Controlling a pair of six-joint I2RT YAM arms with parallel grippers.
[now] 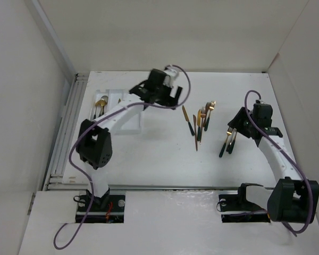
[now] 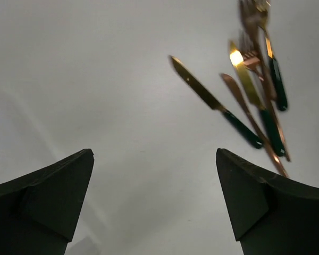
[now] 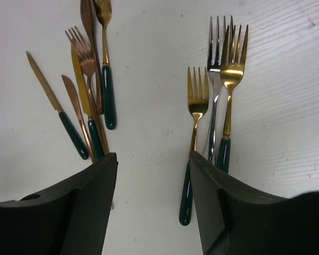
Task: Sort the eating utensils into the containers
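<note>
There, gold spoons in white tray

A: What closes in the bench?

B: Plain white panels on three sides: a left wall, a back wall and a right wall. All are bare and matte.

A: And the surface?

B: White and dull. Close up, the right wrist view shows fine streaks like wood grain and a few small specks.

A: Any trim?

B: A ribbed metal rail runs along the left edge, between bench and wall. A second metal strip crosses the near edge. In front of it lies a white front board, a little glossier, with pale glare patches.

A: The light?

B: Soft and even, coming from above. Shadows are faint and short.
</note>
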